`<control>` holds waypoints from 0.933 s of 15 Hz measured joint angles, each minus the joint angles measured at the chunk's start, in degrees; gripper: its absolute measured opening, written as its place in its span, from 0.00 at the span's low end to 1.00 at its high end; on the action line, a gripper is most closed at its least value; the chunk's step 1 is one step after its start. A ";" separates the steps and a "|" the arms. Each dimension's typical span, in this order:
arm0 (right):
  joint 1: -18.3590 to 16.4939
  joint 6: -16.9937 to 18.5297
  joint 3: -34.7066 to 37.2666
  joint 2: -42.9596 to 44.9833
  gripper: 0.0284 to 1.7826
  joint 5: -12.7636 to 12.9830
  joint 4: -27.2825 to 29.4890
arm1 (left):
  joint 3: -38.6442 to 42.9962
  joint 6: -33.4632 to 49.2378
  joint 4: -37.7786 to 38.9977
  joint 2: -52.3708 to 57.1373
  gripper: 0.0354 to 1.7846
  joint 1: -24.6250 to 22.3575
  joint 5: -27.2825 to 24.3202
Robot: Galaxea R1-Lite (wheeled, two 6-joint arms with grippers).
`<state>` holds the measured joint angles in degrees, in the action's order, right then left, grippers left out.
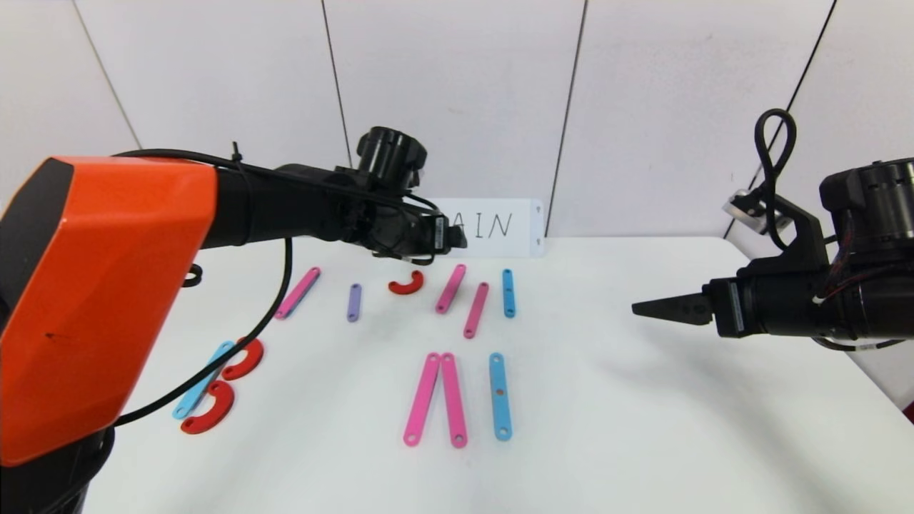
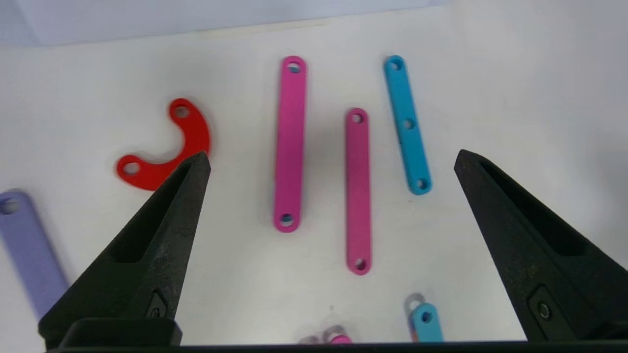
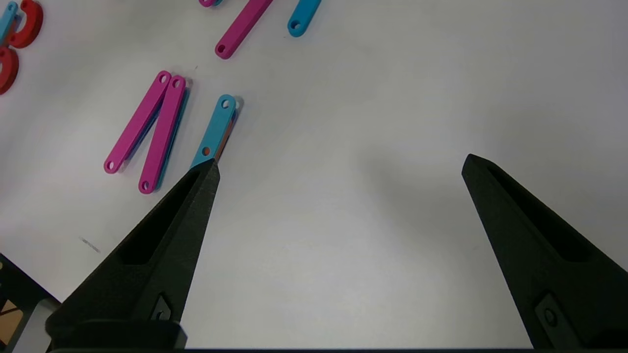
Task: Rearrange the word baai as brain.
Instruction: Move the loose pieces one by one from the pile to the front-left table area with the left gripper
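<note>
Flat letter pieces lie on the white table [image 1: 643, 428]. At the front left a blue strip [image 1: 202, 379] with two red curves [image 1: 243, 359] forms a B. Front centre, two long pink strips [image 1: 435, 398] meet in an inverted V, with a blue strip [image 1: 500, 395] beside them. Farther back lie a pink strip [image 1: 298, 292], a purple strip [image 1: 353, 302], a red curve [image 1: 406, 284], two pink strips [image 1: 450, 288] and a blue strip [image 1: 508, 292]. My left gripper [image 2: 332, 162] is open and empty above the back pink strips [image 2: 357, 189]. My right gripper [image 3: 339, 164] is open and empty over bare table at the right.
A white card [image 1: 496, 227] handwritten with letters stands at the table's back edge against the wall, partly hidden by my left gripper. The table's right edge runs under my right arm. A black cable hangs from my left arm over the table's left part.
</note>
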<state>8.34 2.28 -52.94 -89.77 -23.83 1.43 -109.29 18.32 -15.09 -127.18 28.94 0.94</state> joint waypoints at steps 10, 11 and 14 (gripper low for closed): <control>0.72 0.44 2.29 -1.18 0.97 0.24 -6.13 | 1.44 -9.23 -18.03 3.84 0.97 -14.77 1.38; 0.76 0.41 2.29 -1.35 0.97 0.24 -6.16 | 1.44 -9.95 -18.51 3.58 0.97 -15.99 2.04; 0.83 0.44 2.32 -1.71 0.97 0.27 -6.16 | 1.60 -11.35 -18.58 2.11 0.97 -19.88 4.24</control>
<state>9.17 2.72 -50.63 -91.48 -23.56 -4.73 -107.69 6.97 -33.67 -125.08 9.06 5.18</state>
